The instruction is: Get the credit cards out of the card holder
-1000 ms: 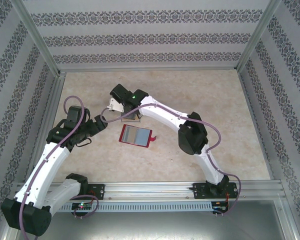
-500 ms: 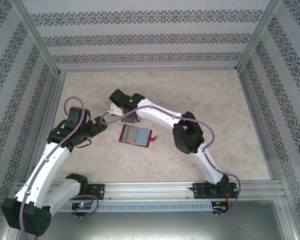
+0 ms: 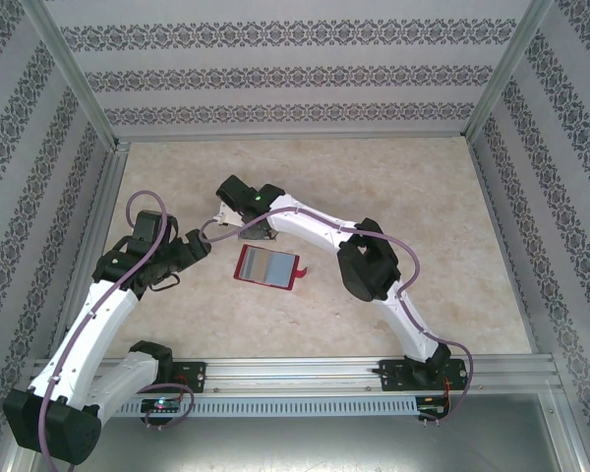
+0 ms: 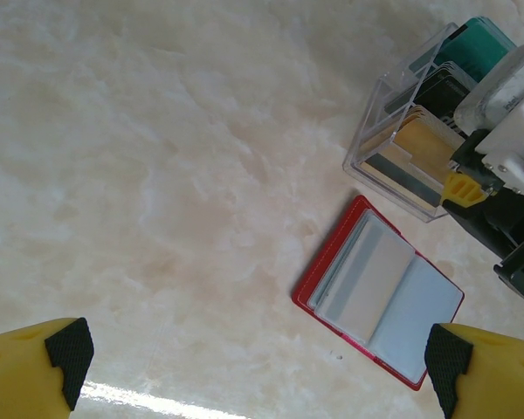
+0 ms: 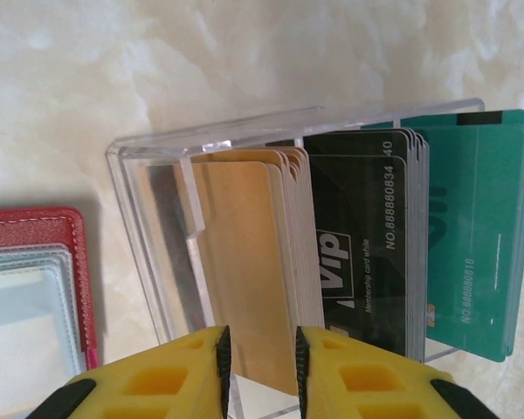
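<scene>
Red holder (image 3: 267,266) is lying open beside the right hand (image 5: 260,347), its fingers (image 5: 170,375) standing slightly apart over gold cards (image 5: 244,253) in a clear box (image 5: 210,140); left hand (image 4: 258,358) is gaping. Likely releasing a card; next needs a straight lift.

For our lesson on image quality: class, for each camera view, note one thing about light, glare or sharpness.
Top external: even, soft light, only faint shadows on the table. Left wrist: a bright glare streak on the table near the bottom edge; the card holder is sharp. Right wrist: print on the black card reads crisply, while the table at top left washes out pale.
</scene>
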`<control>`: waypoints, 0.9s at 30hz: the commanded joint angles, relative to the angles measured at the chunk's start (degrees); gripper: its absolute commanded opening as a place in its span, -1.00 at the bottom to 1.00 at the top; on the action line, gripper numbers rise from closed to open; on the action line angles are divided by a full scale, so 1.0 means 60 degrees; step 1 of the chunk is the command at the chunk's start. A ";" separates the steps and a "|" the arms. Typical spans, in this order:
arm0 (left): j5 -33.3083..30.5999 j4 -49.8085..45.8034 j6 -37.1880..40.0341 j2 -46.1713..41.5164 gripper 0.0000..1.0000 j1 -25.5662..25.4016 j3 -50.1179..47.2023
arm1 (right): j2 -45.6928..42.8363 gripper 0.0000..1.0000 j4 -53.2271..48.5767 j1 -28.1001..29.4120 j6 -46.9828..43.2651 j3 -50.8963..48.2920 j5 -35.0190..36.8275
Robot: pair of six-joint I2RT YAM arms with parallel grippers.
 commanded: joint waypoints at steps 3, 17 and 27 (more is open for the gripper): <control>0.0077 -0.0173 -0.0005 -0.0069 0.99 0.0125 -0.0143 | 0.0212 -0.41 0.0089 -0.0097 0.0230 0.0034 0.0360; 0.1129 0.0602 0.0258 0.0273 0.99 0.0120 -0.0374 | -0.1191 -0.23 0.0556 -0.0431 0.2507 -0.0765 -0.0167; 0.2677 0.1951 0.0517 0.1373 0.86 0.0120 -0.0562 | -0.3678 -0.19 0.1439 -0.0865 0.6870 -0.3696 -0.2161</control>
